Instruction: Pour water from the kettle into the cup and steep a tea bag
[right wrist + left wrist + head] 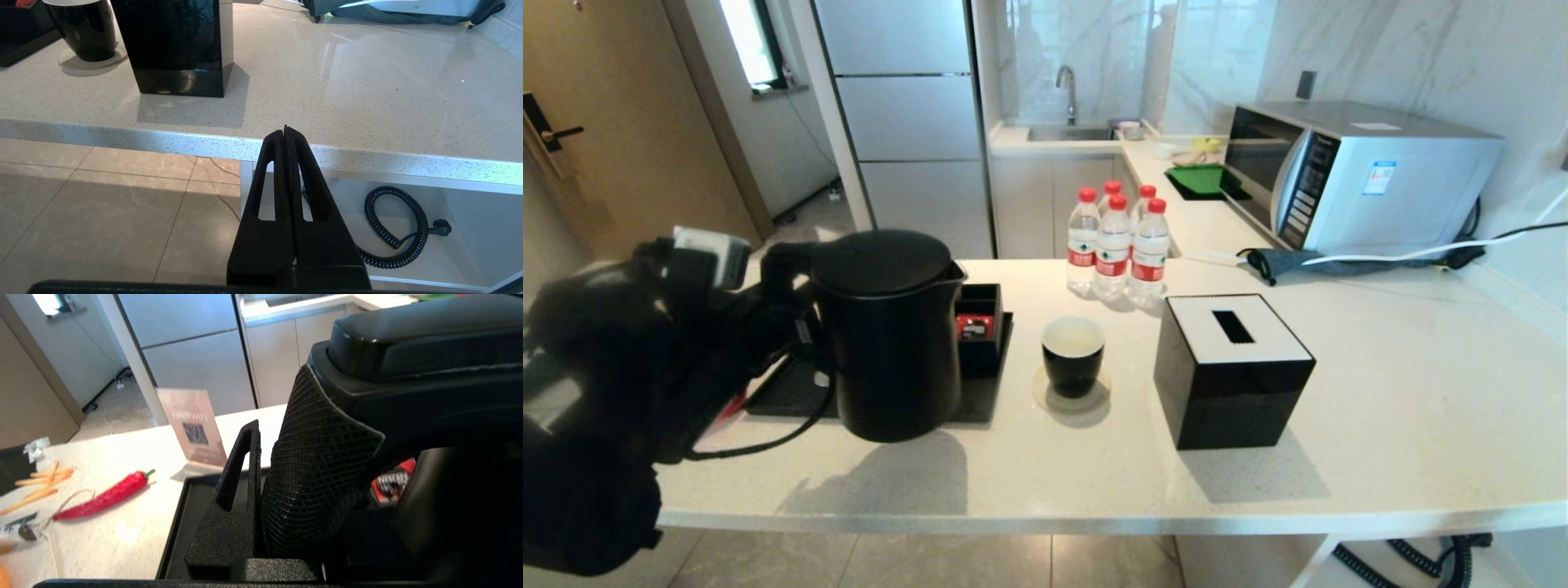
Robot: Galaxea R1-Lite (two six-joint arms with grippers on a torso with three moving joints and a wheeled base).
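You have the left tool (pixel 261 490) clamped on the kettle (pixel 894 335) handle, kettle just left of the cup (pixel 1073 355) on the desk (pixel 1380 392); next, tip spout over cup, right tool (pixel 285 134) together.

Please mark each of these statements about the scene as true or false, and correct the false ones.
1. The left gripper is closed on the handle of the matte black electric kettle. True.
2. The small glossy black cup with white inside stands between the kettle and the black cube tissue box with a white top. True.
3. The right gripper is open above the cup. False: it is shut, below the edge of the pale stone counter.
4. The four clear plastic bottles with red caps lie on their sides. False: they stand upright behind the cup.
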